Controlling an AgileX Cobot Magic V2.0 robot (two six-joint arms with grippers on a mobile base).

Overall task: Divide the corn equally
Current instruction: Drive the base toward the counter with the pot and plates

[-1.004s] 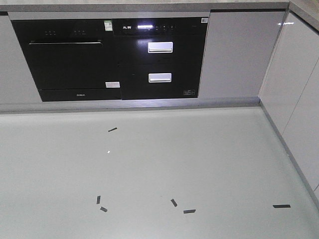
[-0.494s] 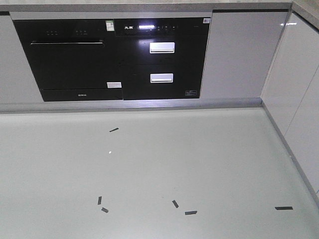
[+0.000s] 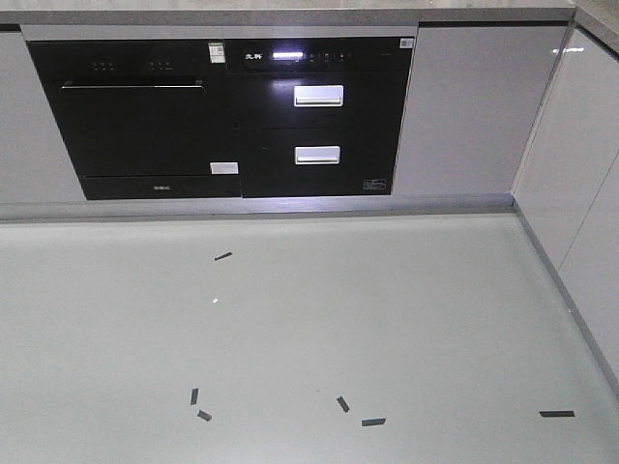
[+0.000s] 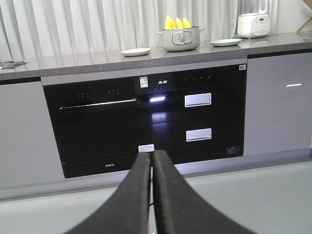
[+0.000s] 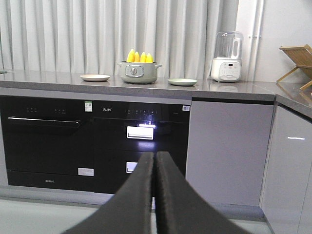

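Approach to the worktop, shown from both wrists and from the front. The bright yellow husked corn cobs (image 5: 139,57) stand on end in an open grey-green cooking pot with a round dial (image 5: 138,73). The pot sits on the long grey stone countertop (image 5: 234,90) above the black glass built-in unit with two drawers; four cob tips seem to show. A shallow cream plate (image 5: 95,77) lies to one side of the pot and a shallow pale green plate (image 5: 182,82) to the other, both bare. The left gripper (image 4: 150,155) and the right gripper (image 5: 154,155) are each pressed closed with nothing between the black fingers. Both sit low and well short of the counter, across pale grey floor (image 3: 290,319) marked with short dark tape strips (image 3: 372,421). The step in hand is judged to be the drive up to the counter; no cob has yet been dealt out. To do it well, stop square to the pot with a plate in reach of each arm, then raise the arms above the counter edge before extending. Part the fingers before descending, grasp a cob near its upper end and draw it straight up past the rim. Two cobs go to each plate, and round cobs may roll on a shallow plate.
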